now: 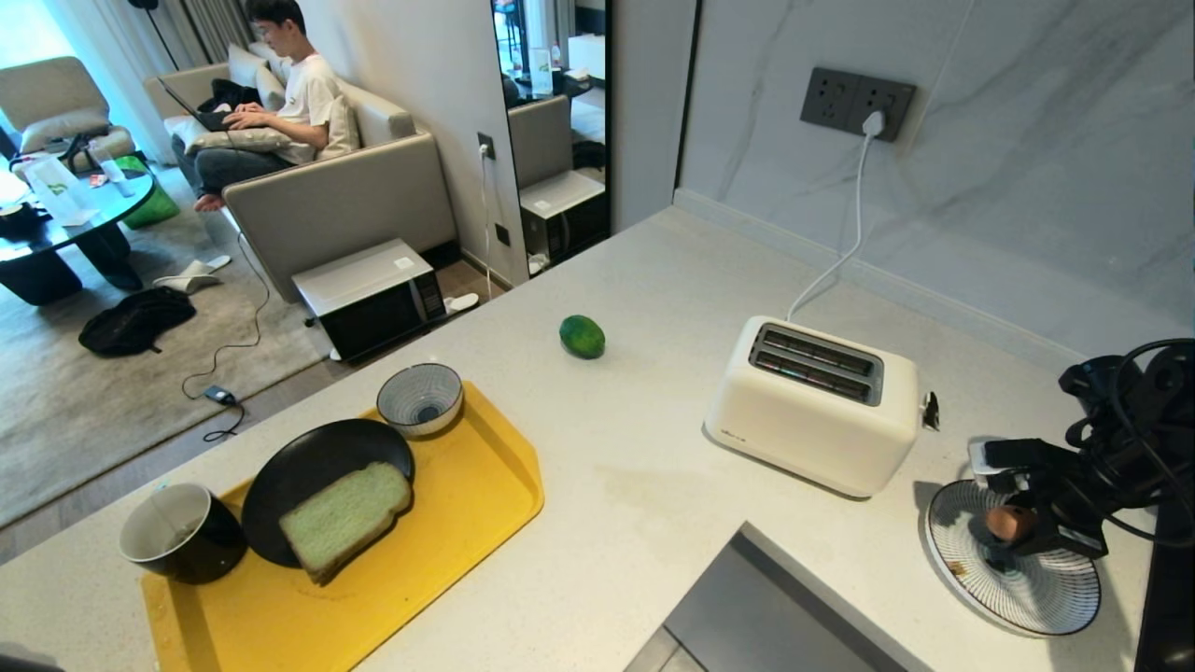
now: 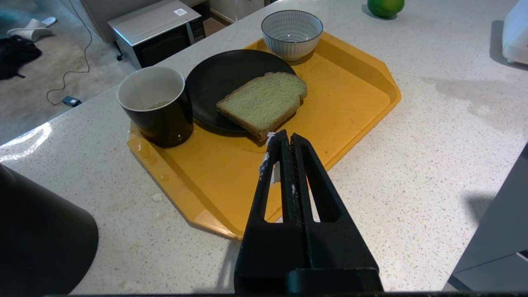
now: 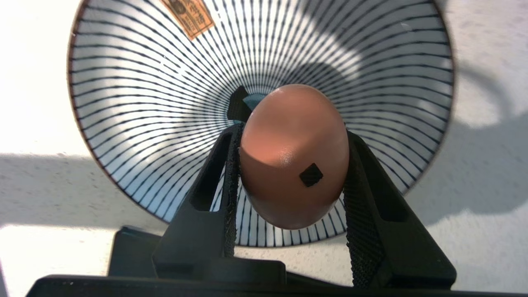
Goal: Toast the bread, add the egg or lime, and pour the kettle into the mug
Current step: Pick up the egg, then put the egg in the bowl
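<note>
My right gripper (image 1: 1013,518) (image 3: 293,123) is shut on the pinkish-tan egg (image 1: 1008,523) (image 3: 293,156), both pads pressed to its sides, over a blue-striped plate (image 1: 1027,588) at the counter's right end. The green bread (image 1: 345,518) (image 2: 264,101) lies on a black plate (image 1: 308,462) on the yellow tray (image 1: 467,495). The black mug (image 1: 182,532) (image 2: 154,105) stands at the tray's left corner. The lime (image 1: 583,336) rests on the bare counter behind. The kettle (image 2: 37,239) shows only as a black body in the left wrist view. My left gripper (image 2: 284,134) hangs shut and empty near the tray's front edge.
A white toaster (image 1: 812,401) with two empty slots stands between the tray and the striped plate, its cord running to a wall socket. A striped bowl (image 1: 420,399) sits at the tray's back. The counter has a cut-out edge (image 1: 738,551) in front. A person sits on a sofa far left.
</note>
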Motion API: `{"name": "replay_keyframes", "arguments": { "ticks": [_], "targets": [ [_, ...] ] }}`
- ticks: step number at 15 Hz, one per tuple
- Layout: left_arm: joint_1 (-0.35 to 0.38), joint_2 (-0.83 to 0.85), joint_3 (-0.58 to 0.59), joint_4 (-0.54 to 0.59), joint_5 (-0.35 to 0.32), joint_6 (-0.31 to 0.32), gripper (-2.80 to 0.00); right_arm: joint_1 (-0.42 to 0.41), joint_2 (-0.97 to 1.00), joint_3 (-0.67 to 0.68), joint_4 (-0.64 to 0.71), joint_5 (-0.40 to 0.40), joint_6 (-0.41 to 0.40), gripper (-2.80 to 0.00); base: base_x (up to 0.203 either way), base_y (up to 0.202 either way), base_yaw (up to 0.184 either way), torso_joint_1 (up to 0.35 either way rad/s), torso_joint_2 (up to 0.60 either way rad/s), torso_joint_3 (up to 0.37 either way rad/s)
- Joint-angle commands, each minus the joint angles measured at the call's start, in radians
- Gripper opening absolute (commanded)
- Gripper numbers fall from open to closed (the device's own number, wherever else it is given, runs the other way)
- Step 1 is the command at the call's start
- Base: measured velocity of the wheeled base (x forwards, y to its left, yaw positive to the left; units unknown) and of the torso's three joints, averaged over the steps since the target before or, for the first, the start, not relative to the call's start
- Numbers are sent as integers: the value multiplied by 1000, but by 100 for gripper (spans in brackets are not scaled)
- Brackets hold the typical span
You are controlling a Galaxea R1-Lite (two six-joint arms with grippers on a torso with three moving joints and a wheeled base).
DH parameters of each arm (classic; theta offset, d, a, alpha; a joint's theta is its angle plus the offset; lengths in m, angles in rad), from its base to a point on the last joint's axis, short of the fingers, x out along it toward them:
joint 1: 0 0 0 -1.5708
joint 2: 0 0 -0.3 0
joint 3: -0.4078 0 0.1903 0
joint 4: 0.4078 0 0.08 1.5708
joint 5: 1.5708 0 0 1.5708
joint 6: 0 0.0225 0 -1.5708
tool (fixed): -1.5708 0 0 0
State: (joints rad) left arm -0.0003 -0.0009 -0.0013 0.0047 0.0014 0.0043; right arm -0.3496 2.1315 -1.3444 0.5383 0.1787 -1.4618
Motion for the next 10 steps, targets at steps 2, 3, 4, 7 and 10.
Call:
{"name": "replay_keyframes", "arguments": {
  "ticks": [2,3,4,7,10],
  "targets": [
    [0,1,0,0,0,0,-280,-1,-99,29,3,15,34,-280,0,0,0,0,0,0],
    [0,1,0,0,0,0,-280,-2,-138,48,3,23,64,-280,0,0,0,0,0,0],
    [0,1,1,0,0,0,-280,-3,-182,72,3,28,96,-280,0,0,0,0,0,0],
    [0,1,0,0,0,0,-280,-3,-332,144,3,36,220,-280,0,0,0,0,0,0],
    [0,1,0,0,0,0,-280,-3,-511,236,1,73,388,-280,0,0,0,0,0,0]
  ]
}}
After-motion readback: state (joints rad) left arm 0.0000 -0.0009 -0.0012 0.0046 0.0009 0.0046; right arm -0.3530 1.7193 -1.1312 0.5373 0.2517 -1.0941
